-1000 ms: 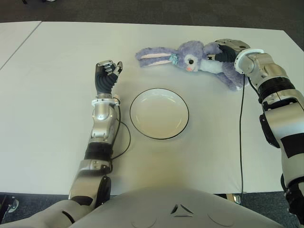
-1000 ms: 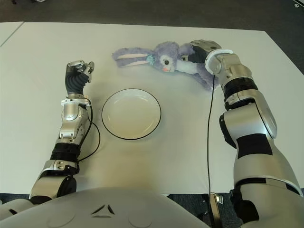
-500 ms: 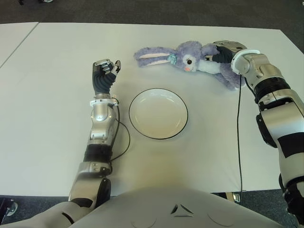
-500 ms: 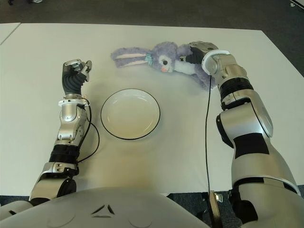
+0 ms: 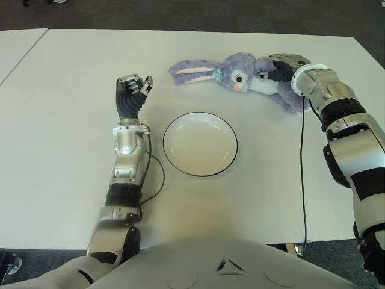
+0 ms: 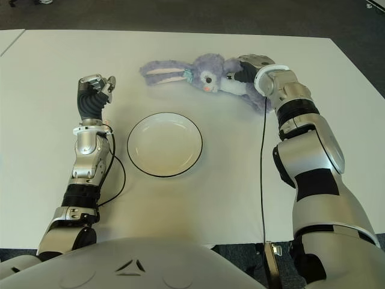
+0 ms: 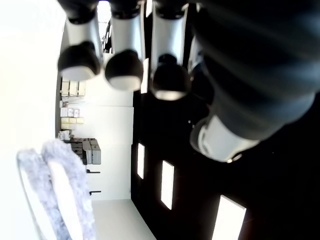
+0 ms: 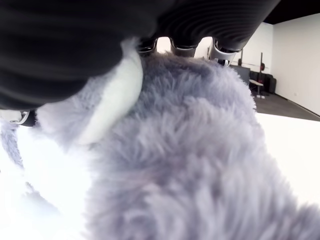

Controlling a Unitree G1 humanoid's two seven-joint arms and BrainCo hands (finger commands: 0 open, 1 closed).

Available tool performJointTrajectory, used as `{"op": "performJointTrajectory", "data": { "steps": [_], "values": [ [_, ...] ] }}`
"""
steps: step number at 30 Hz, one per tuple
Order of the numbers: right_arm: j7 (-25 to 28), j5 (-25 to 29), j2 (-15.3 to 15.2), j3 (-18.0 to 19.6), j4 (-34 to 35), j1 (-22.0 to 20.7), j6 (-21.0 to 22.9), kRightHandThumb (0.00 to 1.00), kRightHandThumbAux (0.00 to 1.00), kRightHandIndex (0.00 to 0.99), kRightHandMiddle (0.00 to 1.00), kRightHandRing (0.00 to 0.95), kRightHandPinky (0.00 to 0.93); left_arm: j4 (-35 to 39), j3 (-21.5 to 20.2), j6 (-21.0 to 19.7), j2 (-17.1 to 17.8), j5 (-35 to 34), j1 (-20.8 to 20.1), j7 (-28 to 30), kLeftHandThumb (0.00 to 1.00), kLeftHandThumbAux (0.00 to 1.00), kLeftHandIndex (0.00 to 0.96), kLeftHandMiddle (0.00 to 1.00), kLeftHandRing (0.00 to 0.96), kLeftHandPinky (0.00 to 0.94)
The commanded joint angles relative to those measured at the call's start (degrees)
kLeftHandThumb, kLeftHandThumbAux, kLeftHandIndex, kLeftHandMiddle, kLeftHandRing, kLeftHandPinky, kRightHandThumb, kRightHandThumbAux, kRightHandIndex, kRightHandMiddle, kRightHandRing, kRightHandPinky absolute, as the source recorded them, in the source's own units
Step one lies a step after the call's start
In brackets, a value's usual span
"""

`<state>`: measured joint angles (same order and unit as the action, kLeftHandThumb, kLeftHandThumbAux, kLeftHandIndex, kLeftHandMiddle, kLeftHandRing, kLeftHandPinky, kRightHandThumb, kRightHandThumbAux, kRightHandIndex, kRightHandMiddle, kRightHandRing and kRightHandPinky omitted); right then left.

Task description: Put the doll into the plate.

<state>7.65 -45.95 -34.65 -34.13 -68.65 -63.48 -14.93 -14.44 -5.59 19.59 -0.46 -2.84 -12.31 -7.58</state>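
Risk noted: if the doll is gripped only at its body, the long ears could trail over the plate rim, or the soft fur could slip out during the carry. The doll lies on the table beyond the plate, apart from it. The right hand is over its midsection, fingers at the fur; whether they grip it, and how firmly, is hard to judge. The left hand, raised left of the plate, is curled and holds nothing.

You're looking at silver arms with black joint bands, ribbed black palms on the left hand and right hand, and thin black cables along each forearm.
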Motion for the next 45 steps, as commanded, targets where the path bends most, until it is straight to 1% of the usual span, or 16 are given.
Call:
{"op": "performJointTrajectory", "data": {
  "steps": [1,14,20,24,30,31,33,34,35,36,37,38,39,40,41,45],
  "values": [
    [2.9,-1.3,2.0,-2.5,-2.5,5.8,0.3,0.476,0.126,0.0,0.0,0.0,0.0,-2.7,0.1,-1.7,-2.3,0.7,8.2,-1.3,0.421,0.79,0.8,0.864,0.868,0.851],
    [2.1,-0.8,1.4,-2.8,-1.9,6.5,-1.5,0.453,0.148,0.0,0.0,0.0,0.001,-1.9,0.4,-2.0,-2.2,0.8,8.4,-1.2,0.405,0.798,0.795,0.86,0.865,0.852],
    [3.7,-0.1,1.0,-2.6,-2.0,6.8,-3.0,0.435,0.158,0.0,0.0,0.0,0.084,-1.6,0.6,-1.8,-2.2,0.9,8.5,-1.0,0.4,0.794,0.792,0.862,0.866,0.856],
    [4.4,0.3,0.9,-2.4,-2.0,7.1,-3.6,0.436,0.18,0.0,0.0,0.0,0.167,-1.3,0.7,-2.1,-2.4,1.0,8.6,-1.1,0.402,0.794,0.792,0.862,0.868,0.853],
    [3.6,0.3,0.5,-2.6,-1.8,7.7,-4.2,0.476,0.25,0.0,0.0,0.028,0.249,-0.9,0.8,-2.6,-2.6,1.1,8.8,-1.2,0.404,0.793,0.792,0.86,0.865,0.847],
    [3.1,0.1,0.4,-2.8,-1.7,7.8,-4.3,0.522,0.311,0.0,0.001,0.12,0.326,-0.9,0.8,-2.7,-2.6,1.1,8.8,-1.2,0.404,0.793,0.792,0.86,0.864,0.849],
    [0.9,-1.0,0.1,-3.6,-1.1,8.3,-4.2,0.583,0.361,0.011,0.033,0.216,0.397,-0.8,0.8,-2.6,-2.7,1.2,8.9,-1.3,0.404,0.792,0.792,0.86,0.864,0.852],
    [-0.1,-1.4,0.0,-3.9,-0.7,8.6,-3.9,0.677,0.403,0.103,0.103,0.325,0.478,-0.7,0.9,-2.6,-2.7,1.2,9.0,-1.3,0.407,0.791,0.79,0.86,0.864,0.853],
    [-0.8,-1.6,-0.1,-4.1,-0.5,8.7,-3.7,0.738,0.43,0.163,0.149,0.395,0.529,-0.6,0.9,-2.7,-2.8,1.2,9.0,-1.4,0.411,0.789,0.789,0.859,0.863,0.853],
    [-1.5,-1.8,-0.1,-4.2,0.5,9.1,-2.9,0.759,0.439,0.184,0.165,0.42,0.548,-0.5,0.9,-2.7,-2.8,1.2,9.0,-1.4,0.412,0.789,0.789,0.859,0.863,0.854],
    [-1.9,-1.8,-0.1,-4.2,1.2,9.3,-2.4,0.812,0.459,0.247,0.212,0.46,0.569,-0.5,0.9,-2.7,-2.9,1.2,9.0,-1.4,0.416,0.787,0.788,0.859,0.863,0.855],
    [-3.0,-1.8,0.2,-4.0,1.4,9.5,-1.2,0.847,0.472,0.288,0.243,0.486,0.583,-0.4,0.8,-2.8,-2.8,1.2,9.0,-1.5,0.419,0.786,0.787,0.859,0.863,0.856],
    [-3.8,-1.7,0.3,-3.9,1.6,9.7,-0.4,0.884,0.541,0.344,0.279,0.48,0.582,-0.3,0.8,-2.9,-2.9,1.3,9.1,-1.5,0.421,0.785,0.787,0.859,0.864,0.855],
    [-4.8,-1.6,0.4,-3.7,1.5,9.9,0.4,0.898,0.565,0.364,0.292,0.478,0.581,-0.2,0.9,-3.0,-2.9,1.3,9.1,-1.5,0.422,0.784,0.787,0.859,0.864,0.854],
    [-6.5,-0.9,0.7,-2.9,1.5,10.4,1.3,0.934,0.609,0.394,0.318,0.44,0.541,-0.1,0.9,-3.1,-2.8,1.3,9.1,-1.5,0.423,0.784,0.787,0.859,0.865,0.852],
    [-10.7,1.4,1.5,-0.6,1.0,11.5,2.5,0.982,0.655,0.423,0.395,0.429,0.495,0.0,0.8,-3.4,-2.7,1.2,9.1,-1.5,0.416,0.789,0.793,0.86,0.866,0.852]
  ]
}}
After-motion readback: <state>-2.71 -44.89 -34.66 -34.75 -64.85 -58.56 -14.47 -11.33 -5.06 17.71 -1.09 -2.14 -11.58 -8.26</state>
